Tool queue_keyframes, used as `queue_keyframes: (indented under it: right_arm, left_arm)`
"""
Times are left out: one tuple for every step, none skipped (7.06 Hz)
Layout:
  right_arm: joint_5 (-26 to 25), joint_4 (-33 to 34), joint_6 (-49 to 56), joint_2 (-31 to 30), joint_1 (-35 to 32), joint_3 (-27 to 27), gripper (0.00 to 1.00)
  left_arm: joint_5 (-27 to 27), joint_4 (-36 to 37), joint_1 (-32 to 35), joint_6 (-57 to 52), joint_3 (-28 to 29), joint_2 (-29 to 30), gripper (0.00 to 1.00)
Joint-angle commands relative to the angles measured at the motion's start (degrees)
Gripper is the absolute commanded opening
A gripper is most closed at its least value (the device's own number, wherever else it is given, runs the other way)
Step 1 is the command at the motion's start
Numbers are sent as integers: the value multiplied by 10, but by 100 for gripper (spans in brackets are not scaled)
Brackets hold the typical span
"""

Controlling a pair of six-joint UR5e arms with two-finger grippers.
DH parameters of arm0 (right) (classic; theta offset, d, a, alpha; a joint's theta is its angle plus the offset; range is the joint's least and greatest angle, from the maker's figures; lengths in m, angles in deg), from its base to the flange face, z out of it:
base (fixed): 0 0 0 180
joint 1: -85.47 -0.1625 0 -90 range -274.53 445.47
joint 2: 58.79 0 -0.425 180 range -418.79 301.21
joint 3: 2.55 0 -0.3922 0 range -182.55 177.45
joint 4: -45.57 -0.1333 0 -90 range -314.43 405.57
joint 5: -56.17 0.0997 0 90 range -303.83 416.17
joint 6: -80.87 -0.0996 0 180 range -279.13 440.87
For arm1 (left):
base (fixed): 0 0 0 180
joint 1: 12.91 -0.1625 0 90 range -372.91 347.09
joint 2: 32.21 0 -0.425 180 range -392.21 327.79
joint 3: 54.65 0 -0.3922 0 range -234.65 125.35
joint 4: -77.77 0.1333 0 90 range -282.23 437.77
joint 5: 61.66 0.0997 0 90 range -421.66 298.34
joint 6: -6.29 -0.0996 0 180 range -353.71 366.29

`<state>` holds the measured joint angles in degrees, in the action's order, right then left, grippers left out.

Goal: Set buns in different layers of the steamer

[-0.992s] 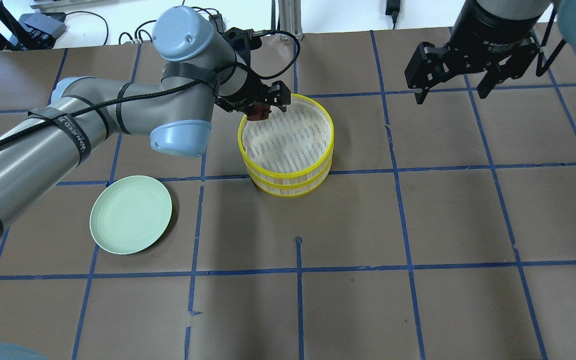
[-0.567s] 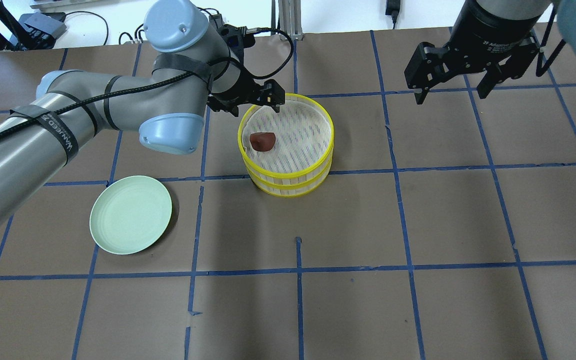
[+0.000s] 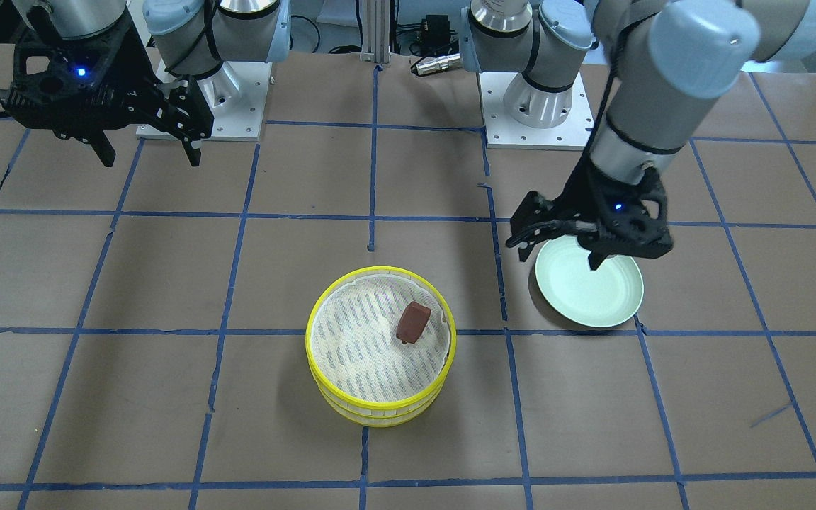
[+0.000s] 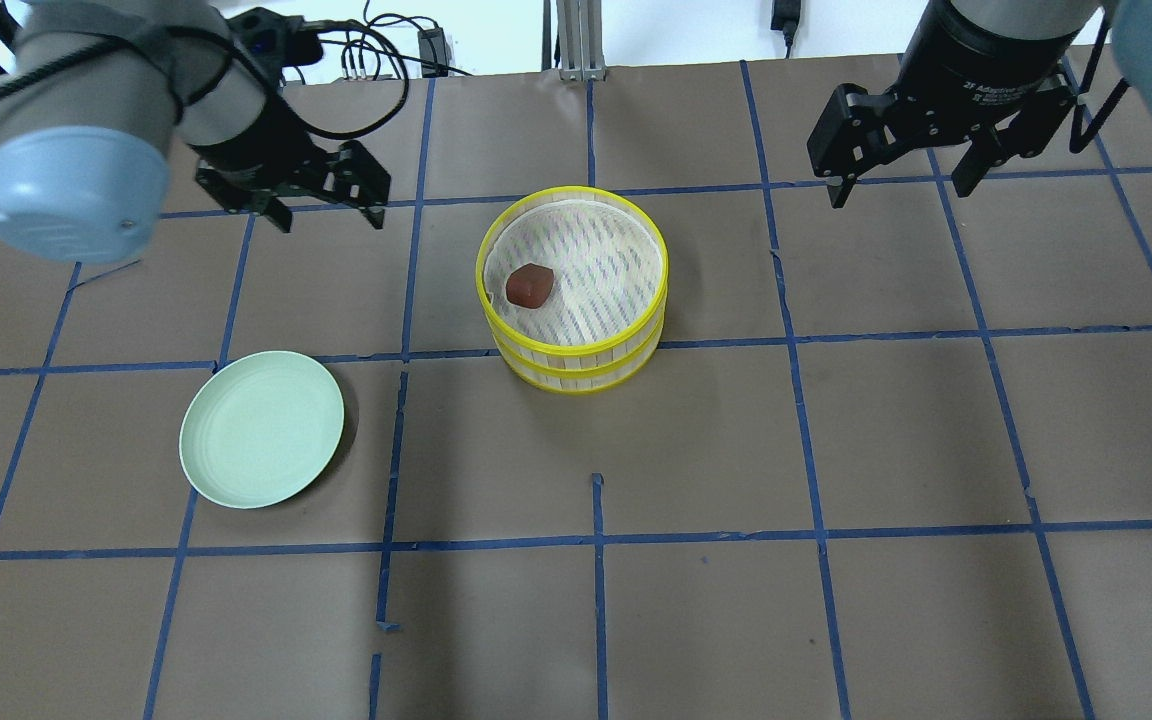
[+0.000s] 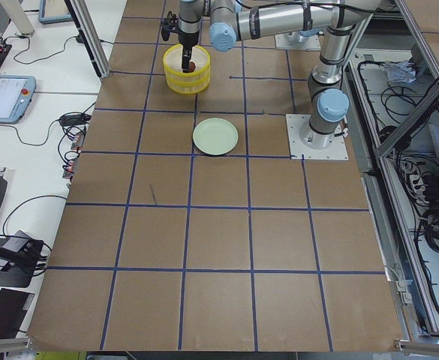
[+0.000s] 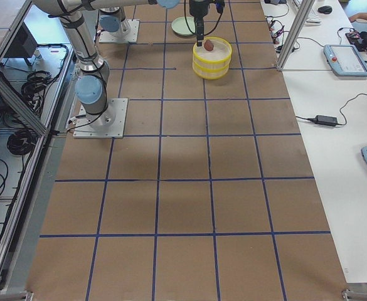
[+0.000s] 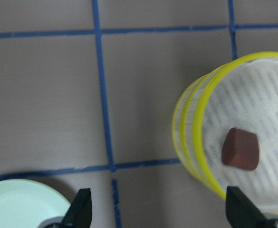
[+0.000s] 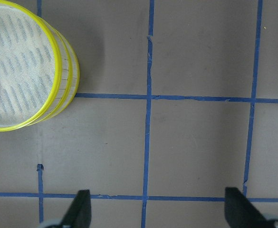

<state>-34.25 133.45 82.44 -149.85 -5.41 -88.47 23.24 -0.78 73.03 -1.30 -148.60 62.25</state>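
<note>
The reddish-brown bun [image 3: 414,323] lay on the mesh of the upper steamer layer [image 3: 351,354], toward 2 o'clock in the front-facing view. The left gripper [image 3: 560,258] and right gripper [image 3: 151,159] both hung spread and empty. Overhead, the bun sat at 9 o'clock in that tray. The left gripper was at the steamer's 9 o'clock and the pale green plate [image 4: 261,430] at its 8 o'clock.

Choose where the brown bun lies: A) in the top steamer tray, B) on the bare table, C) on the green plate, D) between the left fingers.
A: the brown bun lies inside the yellow rim of the top tray.
</note>
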Motion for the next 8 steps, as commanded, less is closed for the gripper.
queue_keyframes:
  right_arm:
    - [3, 0, -1, 0, 0, 1, 100]
    - [5, 0, -1, 0, 5, 2, 100]
    - [5, 0, -1, 0, 6, 2, 100]
    - [5, 0, -1, 0, 8, 2, 100]
    - [6, 0, -1, 0, 7, 1, 100]
    - [4, 0, -1, 0, 8, 1, 100]
    - [6, 1, -1, 0, 8, 1, 100]
    - [6, 1, -1, 0, 8, 1, 100]
  left_arm:
    - [86, -160, -37, -28, 30, -44, 100]
    - [84, -178, -39, -30, 38, -79, 100]
    - [78, -178, -45, -30, 36, -83, 100]
    - [77, -177, -38, -30, 37, -83, 100]
    - [77, -180, -33, -30, 34, -86, 100]
    - [60, -178, -33, -30, 27, -85, 100]
    - [22, -177, -32, -31, 27, -82, 100]
    - [17, -174, -23, -31, 28, -82, 100]
